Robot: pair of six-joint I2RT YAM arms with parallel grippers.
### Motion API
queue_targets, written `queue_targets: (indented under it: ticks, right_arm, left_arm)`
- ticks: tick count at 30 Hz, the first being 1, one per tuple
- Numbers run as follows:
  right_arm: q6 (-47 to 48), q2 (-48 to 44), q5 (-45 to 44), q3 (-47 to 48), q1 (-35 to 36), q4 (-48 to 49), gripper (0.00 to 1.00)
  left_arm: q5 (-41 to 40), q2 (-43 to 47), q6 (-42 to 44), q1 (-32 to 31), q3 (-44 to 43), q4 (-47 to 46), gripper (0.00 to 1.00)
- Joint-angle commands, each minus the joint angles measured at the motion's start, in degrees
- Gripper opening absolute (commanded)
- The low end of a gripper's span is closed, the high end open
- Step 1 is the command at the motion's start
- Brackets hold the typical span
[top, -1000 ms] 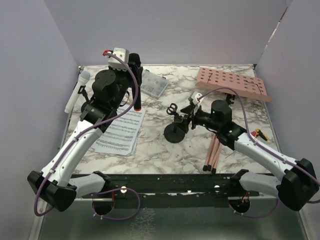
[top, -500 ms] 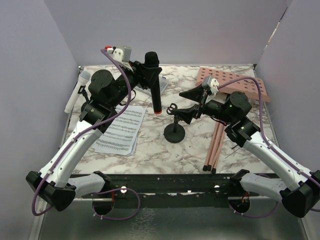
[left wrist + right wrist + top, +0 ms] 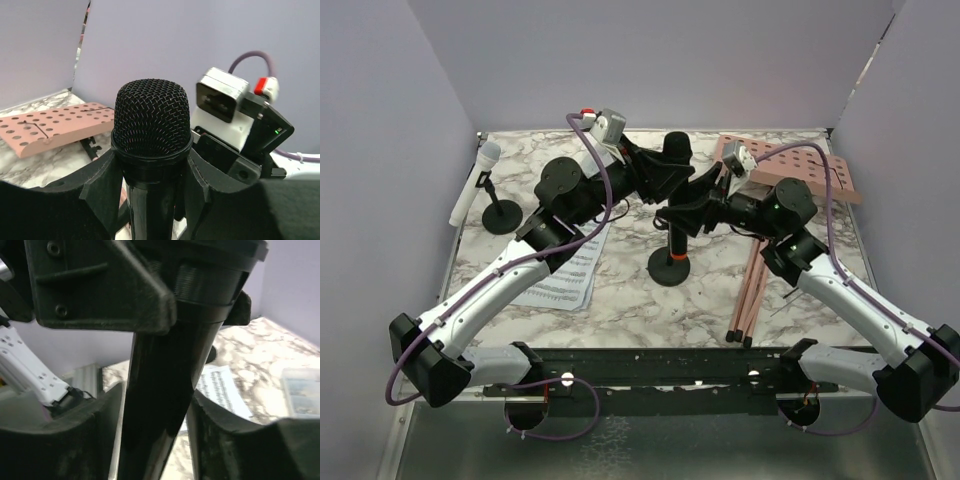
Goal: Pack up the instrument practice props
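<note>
Handover looks near: the left tool (image 3: 151, 170), pinching the black microphone (image 3: 151, 117) below its head, has swung it upright over the centre mic holder (image 3: 667, 273), with the right tool (image 3: 157, 440) straddling the shaft, its grip unclear.

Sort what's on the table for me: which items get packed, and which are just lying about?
To pack: black microphone, white microphone, centre mic holder, left mic holder, sheet-music pages, pink board, pink tripod legs.
Lying about: clear flat case, blurred, partly in view.
</note>
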State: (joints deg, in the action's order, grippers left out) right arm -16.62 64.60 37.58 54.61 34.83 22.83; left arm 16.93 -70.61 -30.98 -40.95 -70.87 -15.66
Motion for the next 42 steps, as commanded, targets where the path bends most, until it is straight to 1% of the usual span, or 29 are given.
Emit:
queue_targets:
  ticks: [1,4,5,6,8,9,11,13,14,17,20,24,27,29,31,35,38,42]
  right_arm:
    - [-0.9,-0.3,0.1,2.3,0.3,-0.5,0.42]
    - [0.5,-1.3,-1.8,2.6,0.2,-4.2,0.13]
    - [1.1,-1.9,-2.8,2.5,0.3,-5.6,0.06]
    - [1.7,-2.4,-3.4,2.6,0.3,-7.3,0.01]
    - [3.0,-3.4,-5.1,2.9,0.3,-11.1,0.01]
    - [3.7,-3.8,-6.4,3.2,0.2,-13.6,0.0]
    - [4.5,-5.0,-9.1,3.5,0.2,-18.1,0.0]
    - [4.5,-6.0,-13.1,3.7,0.3,-22.3,0.01]
    - [4.3,-6.2,-15.8,4.2,0.3,-26.4,0.0]
    - [4.4,-5.8,-23.7,6.8,0.2,-38.3,0.0]
    - [3.7,-5.1,-32.6,8.6,0.3,-47.3,0.0]
    - [1.9,-3.2,-43.1,10.9,0.1,-56.7,0.0]
    - [-0.1,-1.5,-47.8,11.6,-1.3,-61.8,0.0]
    - [-1.3,-0.4,-48.7,11.9,-3.5,-64.3,0.0]
    - [-2.0,0.3,-47.5,11.4,-7.3,-65.7,0.0]
    - [-2.4,-0.2,-44.3,8.7,-17.1,-66.1,0.0]
    - [-2.0,0.3,-43.2,7.4,-22.5,-66.9,0.0]
    - [-1.2,2.4,-43.7,6.2,-27.8,-66.5,0.0]
  left_arm:
    - [0.7,0.4,-0.5,-0.4,0.8,-6.0,0.0]
    - [-0.3,1.0,0.7,-0.4,2.2,-6.3,0.0]
    - [-0.6,1.1,1.2,-0.4,2.6,-6.3,0.02]
    - [-0.9,1.3,1.6,-0.4,3.0,-6.3,0.1]
    - [-1.6,2.0,3.2,-0.4,3.8,-6.2,0.24]
    - [-2.3,2.4,4.5,-0.4,4.2,-6.1,0.33]
    - [-4.9,3.7,7.2,-0.4,5.1,-5.2,0.56]
    - [-8.2,5.0,10.4,-0.4,5.5,-3.0,0.68]
    - [-10.0,5.5,12.1,-0.4,5.5,-1.5,0.71]
    - [-18.1,6.6,16.3,-0.3,4.6,5.2,0.76]
    - [-24.7,7.3,20.3,0.1,3.9,10.0,0.82]
    - [-31.8,9.4,22.7,1.3,6.2,12.0,0.88]
    - [-35.5,11.0,23.2,2.7,7.9,13.0,0.91]
    - [-37.4,12.2,23.9,3.3,9.4,13.2,0.93]
    - [-39.6,13.3,24.6,4.0,11.3,13.2,0.95]
    - [-43.2,15.3,26.3,4.9,16.1,11.9,0.98]
    - [-45.3,16.7,28.0,5.3,19.9,10.9,0.99]
    - [-47.9,18.6,29.7,5.4,25.3,7.6,0.99]
